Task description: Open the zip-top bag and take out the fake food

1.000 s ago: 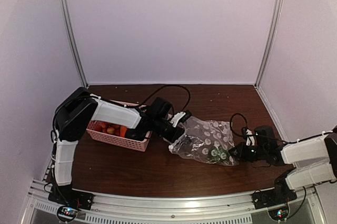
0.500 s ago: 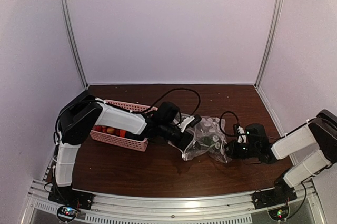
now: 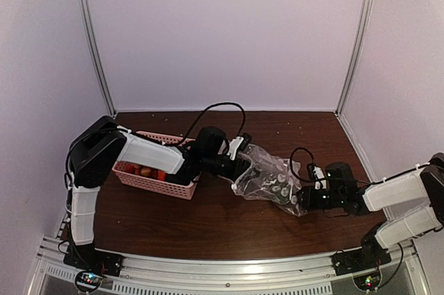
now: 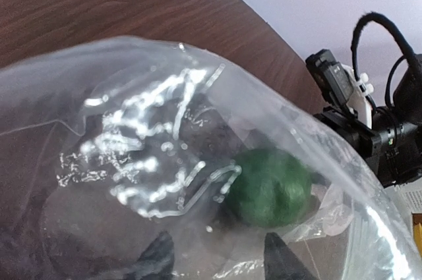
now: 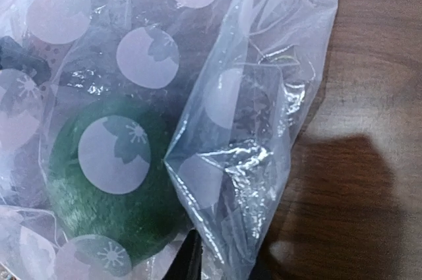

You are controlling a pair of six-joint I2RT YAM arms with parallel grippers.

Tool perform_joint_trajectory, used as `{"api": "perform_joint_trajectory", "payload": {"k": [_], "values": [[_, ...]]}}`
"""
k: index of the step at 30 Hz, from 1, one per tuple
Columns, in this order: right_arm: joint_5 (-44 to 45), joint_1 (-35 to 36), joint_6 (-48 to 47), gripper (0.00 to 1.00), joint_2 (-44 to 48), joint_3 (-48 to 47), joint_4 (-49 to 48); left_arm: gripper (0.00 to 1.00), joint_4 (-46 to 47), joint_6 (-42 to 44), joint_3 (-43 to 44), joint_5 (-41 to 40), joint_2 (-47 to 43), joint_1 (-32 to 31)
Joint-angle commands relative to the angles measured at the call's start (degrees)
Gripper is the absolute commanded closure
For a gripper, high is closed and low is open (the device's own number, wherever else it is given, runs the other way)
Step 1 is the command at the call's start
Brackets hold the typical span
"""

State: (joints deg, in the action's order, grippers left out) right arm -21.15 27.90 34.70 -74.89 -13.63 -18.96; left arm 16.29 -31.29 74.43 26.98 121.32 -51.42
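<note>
The zip-top bag (image 3: 270,177), clear with white dots, lies on the table between my grippers. My left gripper (image 3: 239,163) is at its left end, which is raised. In the left wrist view the gripper (image 4: 217,263) has its jaws apart with bag film (image 4: 132,128) over them, and a round green fake food (image 4: 270,188) lies just ahead inside. My right gripper (image 3: 303,199) is slightly open around a fold of the bag's right end (image 5: 244,161); the green piece (image 5: 112,181) sits left of that fold. The gripper (image 5: 221,267) is at the bottom edge.
A pink perforated basket (image 3: 179,187) stands left of the bag under my left forearm, holding red and orange fake food pieces (image 3: 146,170). White walls close in the back and both sides. My right gripper also shows in the left wrist view (image 4: 369,141).
My left gripper pushed right into the bag, bunching it, then drew back left; the bag is stretched out again. My right gripper moved left and opened a little.
</note>
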Motion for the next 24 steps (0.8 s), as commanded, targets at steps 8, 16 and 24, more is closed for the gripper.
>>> {"api": "perform_joint_trajectory", "payload": {"k": [8,16,24], "values": [[3.5,-3.1,0.5,0.41,7.4,-2.6,11.7,0.47,5.3,-3.5,0.4,-2.8,1.2,1.0],[4.4,-7.9,0.5,0.39,7.3,-4.2,9.7,0.50,5.7,-4.1,1.6,-0.2,2.8,1.8],[-3.2,-7.8,1.7,0.51,-2.8,-6.2,0.5,0.53,4.5,-4.6,5.9,3.8,6.3,1.6]]}}
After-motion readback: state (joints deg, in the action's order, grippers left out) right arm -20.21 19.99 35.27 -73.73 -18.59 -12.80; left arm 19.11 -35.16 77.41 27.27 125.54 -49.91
